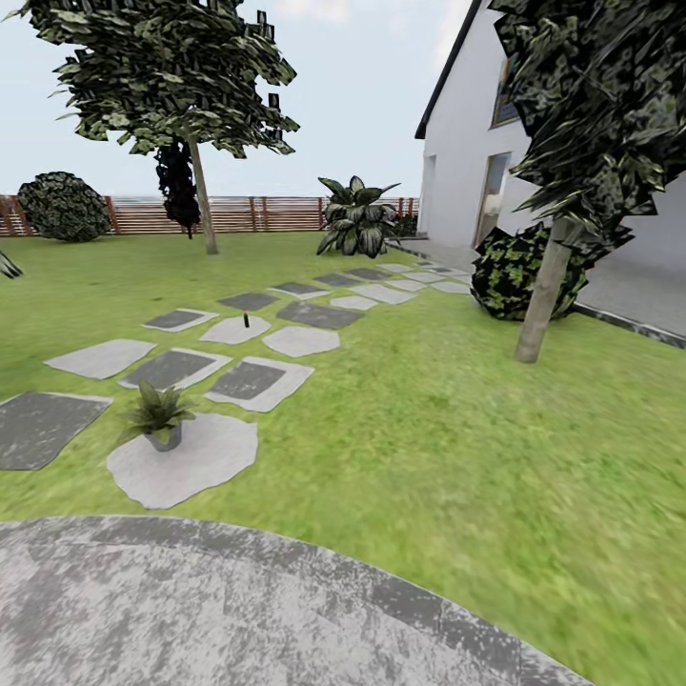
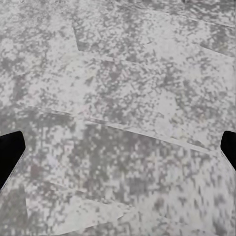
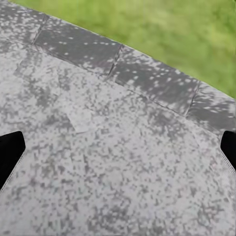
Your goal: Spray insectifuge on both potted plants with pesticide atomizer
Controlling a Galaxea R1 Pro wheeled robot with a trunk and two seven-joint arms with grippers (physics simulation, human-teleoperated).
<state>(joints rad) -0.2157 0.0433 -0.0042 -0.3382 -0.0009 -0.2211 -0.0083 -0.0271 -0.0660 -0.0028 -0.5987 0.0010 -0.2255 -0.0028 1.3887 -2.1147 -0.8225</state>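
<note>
Lawn (image 1: 457, 419) with pale stepping stones (image 1: 181, 462); one potted plant (image 1: 160, 415) on nearest stone, pesticide atomizer (image 1: 246, 319) farther along. Both end effectors spread above grey patio (image 1: 238, 610).

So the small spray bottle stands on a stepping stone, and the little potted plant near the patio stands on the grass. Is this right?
Not quite. In the head view the potted plant stands on a pale stepping stone beside the patio, not on the grass. The spray bottle does stand on a stepping stone farther along the path.
</note>
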